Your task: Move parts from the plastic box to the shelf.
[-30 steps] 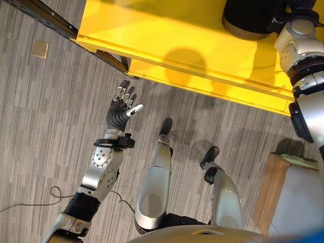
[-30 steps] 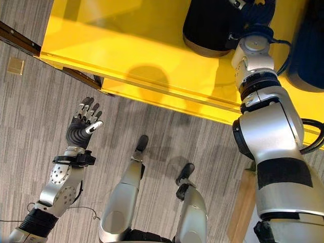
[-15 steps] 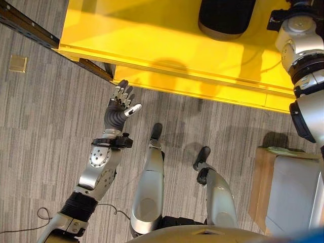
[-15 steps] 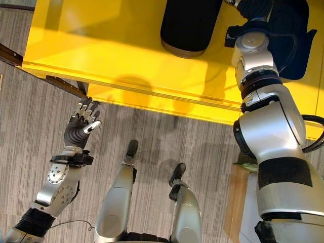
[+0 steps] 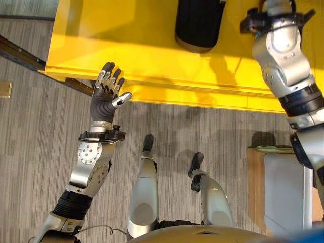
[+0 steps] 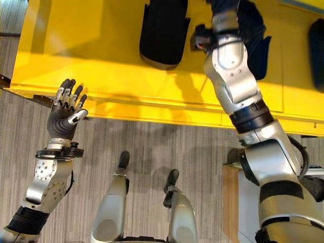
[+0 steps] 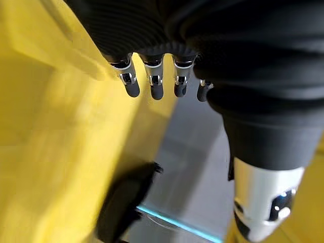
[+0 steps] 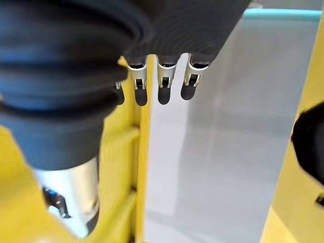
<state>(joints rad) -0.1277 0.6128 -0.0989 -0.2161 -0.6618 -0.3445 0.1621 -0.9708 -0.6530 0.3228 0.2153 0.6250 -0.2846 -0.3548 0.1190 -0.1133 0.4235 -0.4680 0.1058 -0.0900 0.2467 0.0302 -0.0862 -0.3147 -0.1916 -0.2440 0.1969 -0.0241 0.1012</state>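
Observation:
A yellow shelf (image 5: 126, 30) spans the far side of the floor. A rounded black part (image 5: 198, 23) lies on it, and a second black part (image 6: 256, 43) is half hidden behind my right forearm. My left hand (image 5: 104, 98) is raised, open and empty, fingers toward the shelf's front edge, left of the rounded part. My right arm stretches over the shelf; its hand (image 8: 163, 83) has straight fingers and holds nothing, with a black part (image 8: 310, 144) off to one side. In the left wrist view my left fingers (image 7: 152, 86) point past a black part (image 7: 124, 202).
A pale grey plastic box (image 5: 283, 192) sits on a cardboard box (image 5: 254, 177) at my lower right. Another dark part (image 6: 317, 50) lies at the shelf's right end. A dark rail (image 5: 20, 53) runs under the shelf's left corner over grey carpet.
The camera has swung toward the shelf. My right arm has risen higher over the shelf. My left hand has risen up to the shelf's front edge, still open.

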